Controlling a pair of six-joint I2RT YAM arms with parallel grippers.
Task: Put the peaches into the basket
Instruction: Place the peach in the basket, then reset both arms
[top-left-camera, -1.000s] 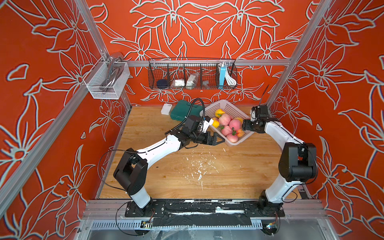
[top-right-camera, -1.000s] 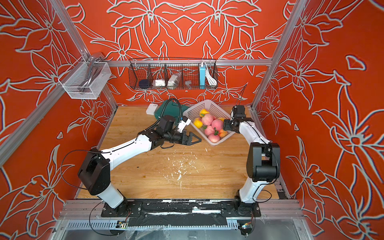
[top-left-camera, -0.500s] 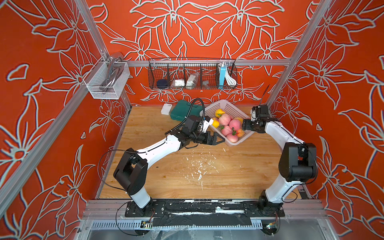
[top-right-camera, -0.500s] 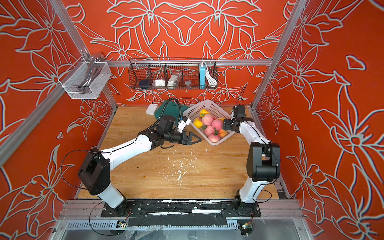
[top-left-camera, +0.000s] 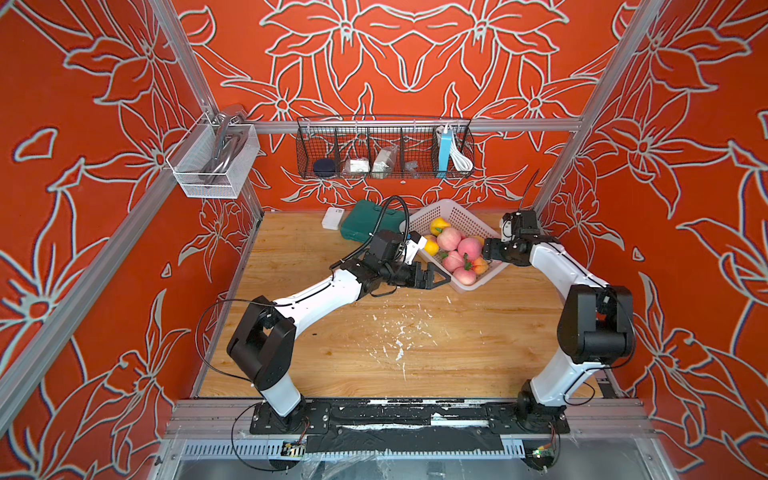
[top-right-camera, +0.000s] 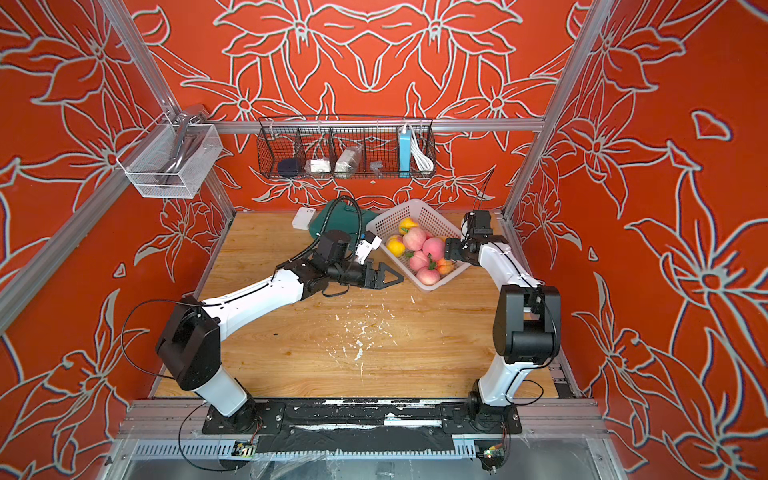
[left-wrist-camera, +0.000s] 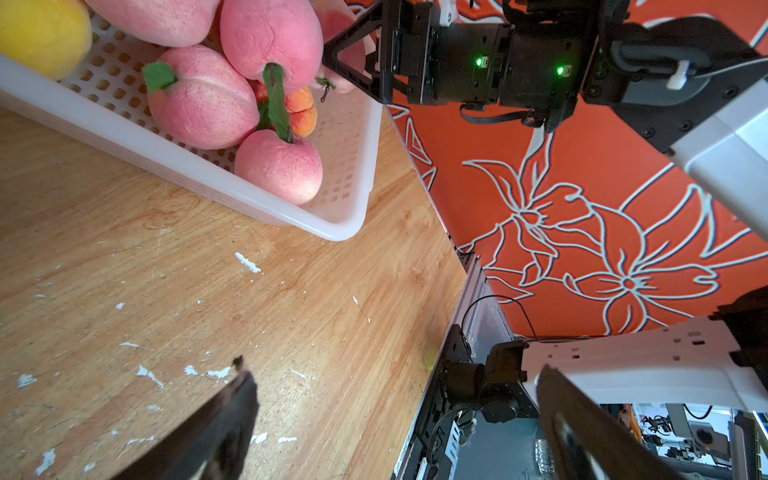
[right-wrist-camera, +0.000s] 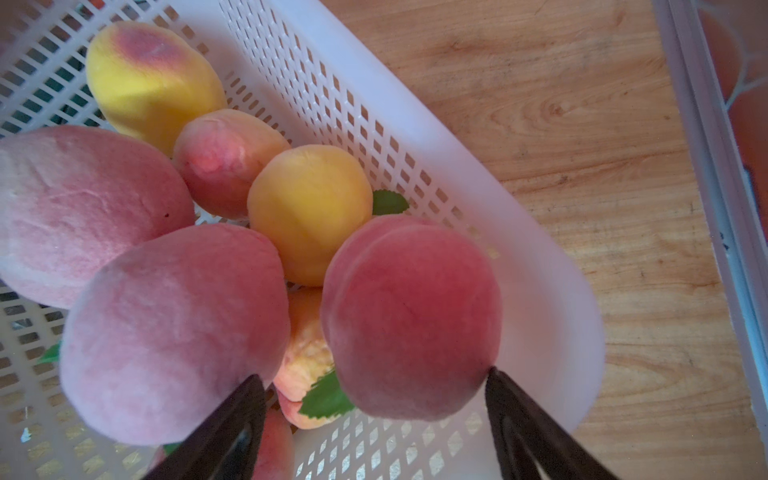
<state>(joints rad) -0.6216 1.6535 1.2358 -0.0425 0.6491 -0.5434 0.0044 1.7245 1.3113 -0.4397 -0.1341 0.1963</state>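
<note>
Peaches (right-wrist-camera: 174, 332), fuzzy round pink and yellow, in perforated plastic basket (right-wrist-camera: 561, 311), left jaws spread, right jaws spread

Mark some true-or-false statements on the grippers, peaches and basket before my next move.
1. The left gripper holds a peach. False: it is open and empty, over the table beside the basket.
2. The right gripper is over the basket, jaws apart. True.
3. A peach lies loose on the table. False: all peaches in view are in the basket.
4. A green case lies beside the basket. True.
5. The basket hangs on the wall. False: it stands on the table; the black wire rack hangs there.
</note>
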